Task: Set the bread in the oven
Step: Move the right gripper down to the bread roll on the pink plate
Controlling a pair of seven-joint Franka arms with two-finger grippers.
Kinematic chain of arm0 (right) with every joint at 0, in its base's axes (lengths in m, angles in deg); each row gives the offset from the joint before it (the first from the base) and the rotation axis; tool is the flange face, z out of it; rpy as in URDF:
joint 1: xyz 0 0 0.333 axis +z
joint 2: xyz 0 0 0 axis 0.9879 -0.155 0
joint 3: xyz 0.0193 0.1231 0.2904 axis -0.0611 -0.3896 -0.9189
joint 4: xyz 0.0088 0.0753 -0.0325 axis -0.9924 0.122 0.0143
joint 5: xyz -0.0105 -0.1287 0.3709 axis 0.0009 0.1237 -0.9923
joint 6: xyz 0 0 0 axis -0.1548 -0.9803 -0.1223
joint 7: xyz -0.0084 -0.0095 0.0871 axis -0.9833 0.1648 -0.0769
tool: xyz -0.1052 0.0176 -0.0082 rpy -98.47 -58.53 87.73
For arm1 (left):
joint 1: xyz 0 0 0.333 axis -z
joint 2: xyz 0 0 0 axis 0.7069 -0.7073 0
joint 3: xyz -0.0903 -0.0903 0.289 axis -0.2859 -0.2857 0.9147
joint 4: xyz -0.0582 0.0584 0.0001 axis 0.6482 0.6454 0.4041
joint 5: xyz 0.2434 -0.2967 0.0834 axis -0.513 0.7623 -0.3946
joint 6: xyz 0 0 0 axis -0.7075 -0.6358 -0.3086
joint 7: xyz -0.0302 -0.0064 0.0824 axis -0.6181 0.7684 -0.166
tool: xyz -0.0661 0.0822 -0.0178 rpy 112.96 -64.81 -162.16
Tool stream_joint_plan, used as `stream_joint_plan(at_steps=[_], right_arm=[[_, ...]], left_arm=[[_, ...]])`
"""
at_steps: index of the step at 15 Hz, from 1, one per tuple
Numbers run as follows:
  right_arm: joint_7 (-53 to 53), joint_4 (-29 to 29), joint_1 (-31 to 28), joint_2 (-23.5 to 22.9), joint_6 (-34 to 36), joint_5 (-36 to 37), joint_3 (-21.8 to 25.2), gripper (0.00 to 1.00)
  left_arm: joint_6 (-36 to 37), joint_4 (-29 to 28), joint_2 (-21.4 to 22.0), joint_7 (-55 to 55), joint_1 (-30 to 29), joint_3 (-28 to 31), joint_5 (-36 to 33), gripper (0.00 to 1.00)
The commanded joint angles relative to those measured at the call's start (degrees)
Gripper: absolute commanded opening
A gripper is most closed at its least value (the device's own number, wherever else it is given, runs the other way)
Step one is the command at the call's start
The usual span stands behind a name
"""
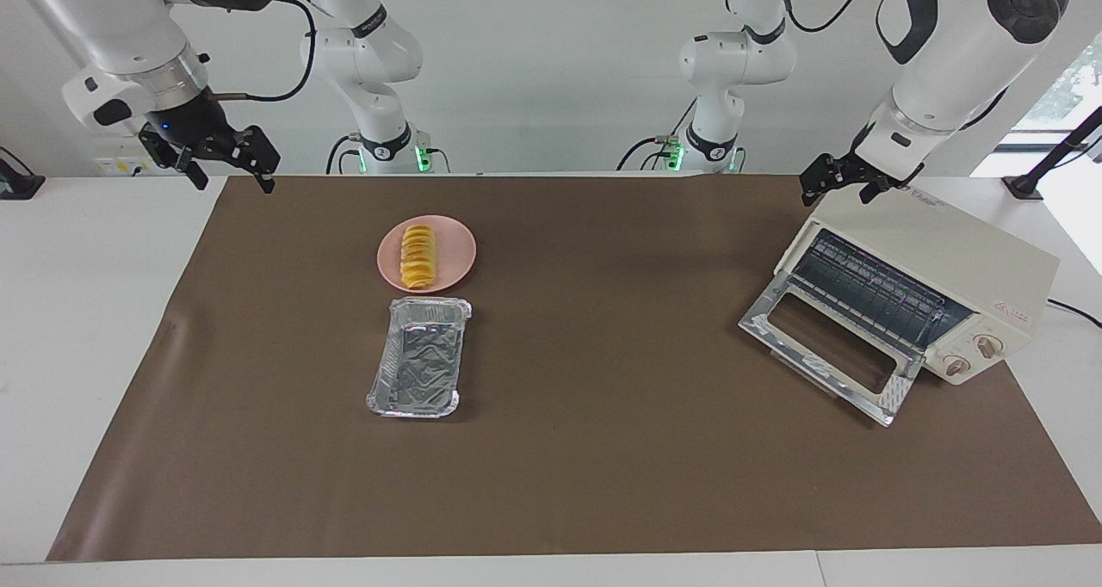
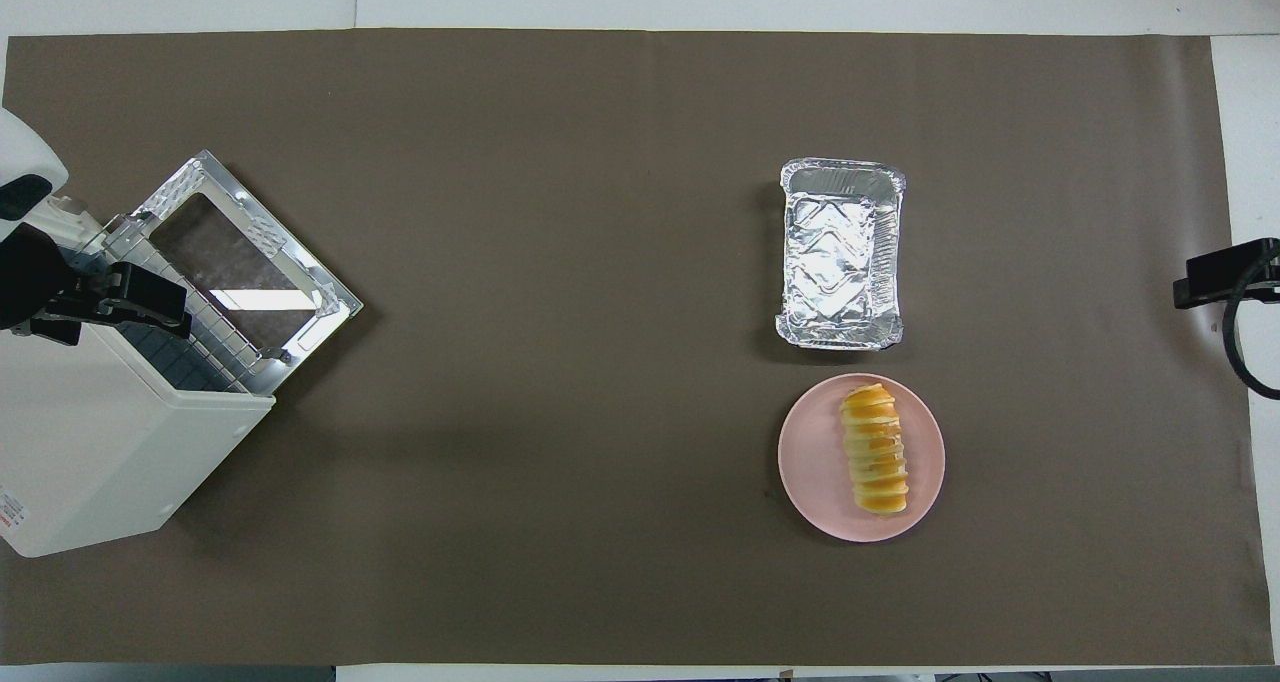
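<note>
Parts of both arms are cut off at the picture edges, so we see mostly their ends. We can see the left gripper [image 1: 839, 181] up in the air over the top corner of the cream-white boxy toaster oven [image 1: 947, 251], its fingers spread apart and holding nothing. We see the right gripper [image 1: 225, 163] hanging over the edge of the brown paper mat [image 1: 603, 466] at the right arm's end of the table, also spread apart and holding nothing. From above, the left gripper covers a bit of the oven's dark wire rack [image 1: 869, 290]. The oven's shiny metal-framed glass door [image 1: 831, 346] is dropped open, and we see only the rack inside. The small golden ridged bread [image 1: 418, 256] lies on the round pink plate [image 1: 455, 251]. The crinkled silver foil tray [image 1: 419, 369] sits just beside the plate, farther from the robots, with nothing in it. Between the plate and the oven we see a wide stretch of bare mat. The oven sits at the mat's edge, at the left arm's end.
</note>
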Motion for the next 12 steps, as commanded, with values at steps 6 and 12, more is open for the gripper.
stream_joint_plan(at_steps=[6, 12], right_arm=[[-0.1, 8.6, 0.7, 4.7, -2.6, 0.0, -1.3, 1.0], [13.7, 27.5, 9.8, 11.5, -14.7, -0.2, -2.8, 1.0]], left_arm=[[-0.9, -0.9, 1.1, -0.1, -0.4, -0.4, -1.1, 1.0], [-0.9, -0.9, 1.0, -0.1, -0.4, -0.4, -1.1, 1.0]])
